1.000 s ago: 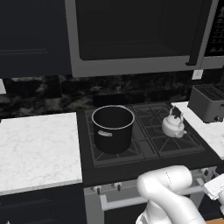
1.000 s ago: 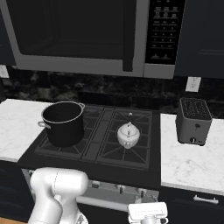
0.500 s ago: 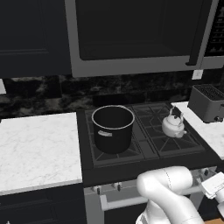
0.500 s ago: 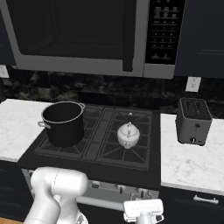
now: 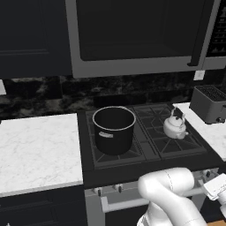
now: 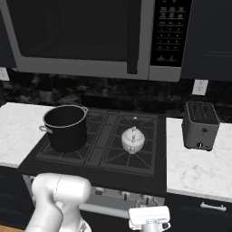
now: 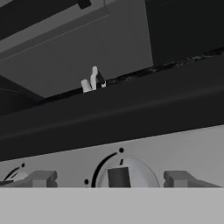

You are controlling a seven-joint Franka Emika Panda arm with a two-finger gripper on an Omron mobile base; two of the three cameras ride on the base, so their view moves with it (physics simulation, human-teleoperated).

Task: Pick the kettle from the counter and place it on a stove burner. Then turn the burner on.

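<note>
Room: rendered kitchen, dark cabinets, a black-fronted microwave (image 6: 81, 36) across the top of both base views, white grey-veined marble countertop (image 5: 37, 148) at left of the left base view.
Cooktop: black gas cooktop; large black cylindrical pot (image 5: 114, 129) on its left grate, at frame centre.
Kettle: small squat silver-grey kettle (image 6: 133, 140) with arched black handle, black lid knob and short spout, upright on the right-hand black cast-iron stove burner (image 6: 131, 154), centre of the right base view. Placing looks done.
Hand: white two-finger hand (image 6: 149, 219), low at bottom centre of the right base view, before the stove front. It carries nothing; how wide its fingers stand I cannot tell.
Knob: hand view shows a round grey burner knob (image 7: 119, 176) with dark bar at bottom centre, level with the hand.
Step in hand: judged, turning the burner on.
Doing it well: centre on the bar, close squarely, twist without slipping; check this knob serves the kettle's burner.
</note>
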